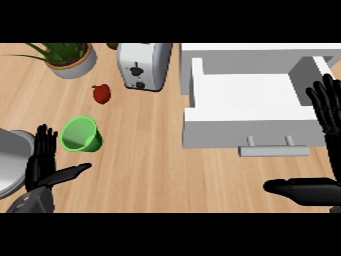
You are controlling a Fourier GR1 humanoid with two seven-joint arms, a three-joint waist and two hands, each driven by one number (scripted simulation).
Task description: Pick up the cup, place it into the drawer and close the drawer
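— What's on the wooden counter [151,165]?
— Green cup [81,134] near left, upright; open white drawer [239,107] right; toaster [143,65], plant [69,57], red pepper [101,93] far.
— Hands?
— Left hand [44,167], right hand [335,150]: fingers straight, empty.

A green cup [81,134] stands on the surface [151,165] beside the open left hand [46,167]; the white drawer [245,107] stands open.
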